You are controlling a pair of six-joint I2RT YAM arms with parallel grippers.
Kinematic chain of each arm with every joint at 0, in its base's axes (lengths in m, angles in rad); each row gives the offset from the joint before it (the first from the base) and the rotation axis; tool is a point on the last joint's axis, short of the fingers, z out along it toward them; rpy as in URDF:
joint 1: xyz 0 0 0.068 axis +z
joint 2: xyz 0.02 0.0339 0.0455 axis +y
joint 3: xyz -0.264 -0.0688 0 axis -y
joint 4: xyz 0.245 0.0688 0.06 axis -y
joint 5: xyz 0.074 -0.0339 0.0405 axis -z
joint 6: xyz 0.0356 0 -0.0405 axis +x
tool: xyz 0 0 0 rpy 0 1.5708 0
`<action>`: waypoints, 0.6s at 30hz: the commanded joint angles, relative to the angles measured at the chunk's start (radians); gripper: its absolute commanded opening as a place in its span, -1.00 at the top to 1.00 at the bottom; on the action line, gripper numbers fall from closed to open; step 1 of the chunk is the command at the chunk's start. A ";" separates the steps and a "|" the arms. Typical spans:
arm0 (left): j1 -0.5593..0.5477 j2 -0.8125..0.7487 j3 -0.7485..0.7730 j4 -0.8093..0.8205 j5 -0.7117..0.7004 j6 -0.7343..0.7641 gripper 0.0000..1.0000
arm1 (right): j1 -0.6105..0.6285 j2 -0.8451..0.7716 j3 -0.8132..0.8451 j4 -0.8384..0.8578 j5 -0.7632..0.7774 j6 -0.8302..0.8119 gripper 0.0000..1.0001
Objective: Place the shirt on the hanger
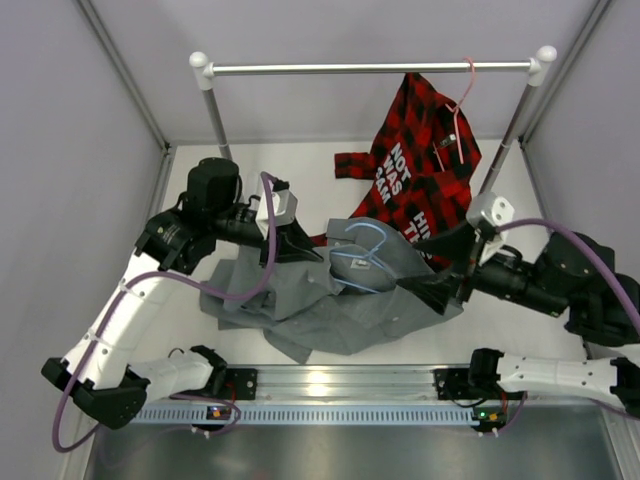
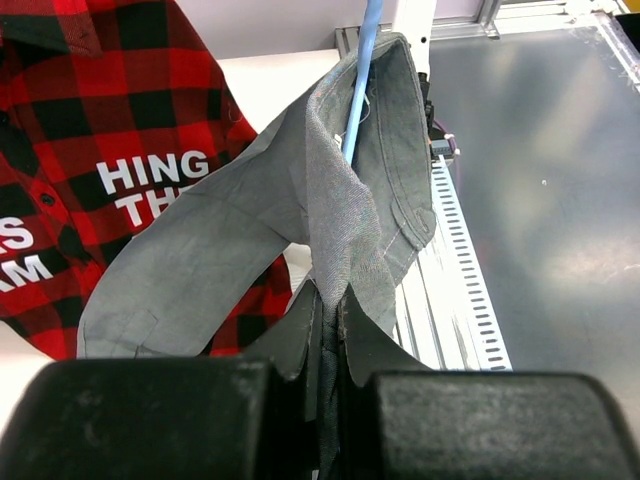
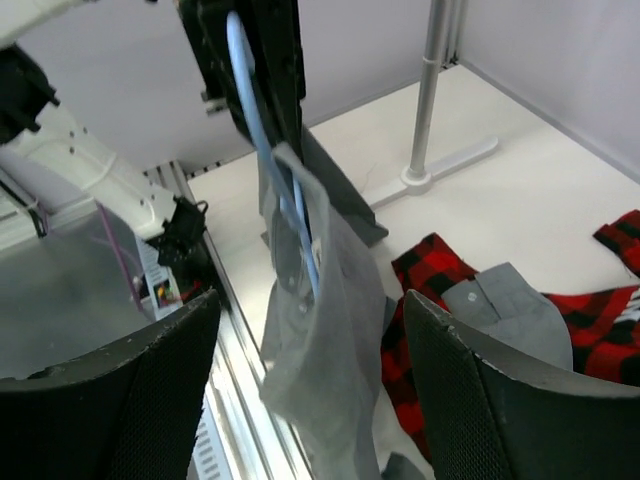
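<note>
The grey shirt (image 1: 300,305) lies crumpled on the white table, its collar end lifted. The light-blue wire hanger (image 1: 366,262) sits partly inside that lifted part. My left gripper (image 1: 316,250) is shut on a fold of the grey shirt (image 2: 340,210), and the hanger wire (image 2: 360,80) rises just beyond the fold. My right gripper (image 1: 420,266) is open to the right of the lifted collar. In the right wrist view the shirt (image 3: 335,330) and hanger (image 3: 268,150) hang between and beyond its spread fingers (image 3: 130,380), not touching them.
A red-and-black plaid shirt (image 1: 420,170) hangs on a pink hanger (image 1: 462,100) from the clothes rail (image 1: 370,68), its hem reaching the table behind the grey shirt. The rail's posts (image 1: 215,115) stand at the back. An aluminium rail (image 1: 330,380) runs along the near edge.
</note>
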 commanded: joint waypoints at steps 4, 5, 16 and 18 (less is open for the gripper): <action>0.001 -0.025 0.015 0.017 0.103 -0.003 1.00 | -0.009 -0.200 -0.189 -0.160 -0.111 -0.044 -0.37; 0.001 -0.023 0.018 0.017 0.117 -0.003 1.00 | -0.010 -0.208 -0.208 -0.160 -0.115 -0.047 -0.36; 0.001 -0.011 0.015 0.015 0.175 -0.007 1.00 | -0.009 -0.099 -0.259 -0.096 -0.139 -0.137 -0.29; 0.001 -0.010 0.018 0.015 0.164 -0.015 1.00 | -0.009 -0.090 -0.265 -0.064 -0.159 -0.145 0.30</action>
